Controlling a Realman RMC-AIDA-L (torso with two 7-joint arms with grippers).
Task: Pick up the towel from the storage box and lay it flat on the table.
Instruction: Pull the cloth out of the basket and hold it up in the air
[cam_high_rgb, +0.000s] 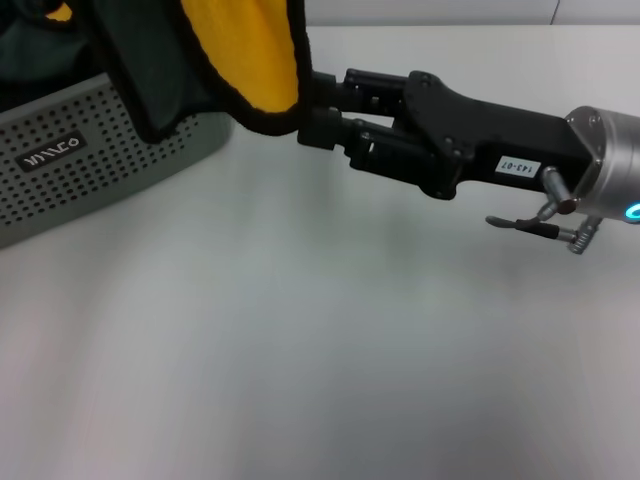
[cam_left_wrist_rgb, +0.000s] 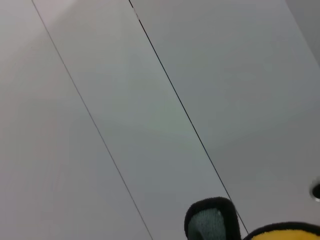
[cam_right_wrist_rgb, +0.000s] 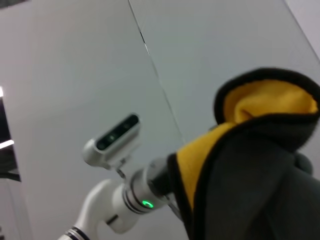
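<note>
- The right hand (cam_high_rgb: 318, 112) reaches in from the right side of the head view, its black fingers part open at the black-edged hem of the towel (cam_high_rgb: 215, 60).
- The towel hangs in the air above the near corner of the box (cam_high_rgb: 90, 150), lifted clear of the worktop (cam_high_rgb: 330, 340). Its yellow face shows toward the right hand and its dark grey-green face toward the box.
- The towel's lower edge drapes just over the top rim of the box at that corner; I cannot tell whether it touches the rim.
- The box sits at the far left of the worktop, light grey with rows of small round holes and a black label (cam_high_rgb: 52, 150) with white letters on its front wall. More dark cloth shows behind its rim at the top left.
- In the right wrist view the towel (cam_right_wrist_rgb: 250, 165) fills the near side, folded and bunched, yellow within a black border and grey-green outside. Behind it the left arm (cam_right_wrist_rgb: 120, 200) rises, white and silver with a green light, and disappears behind the cloth.
- The left hand itself is hidden by the towel, so I cannot tell whether it is open or closed.
- The left wrist view shows only a corner of the towel (cam_left_wrist_rgb: 280, 232) and a black-edged loop (cam_left_wrist_rgb: 210, 220) against pale wall panels (cam_left_wrist_rgb: 150, 100).
</note>
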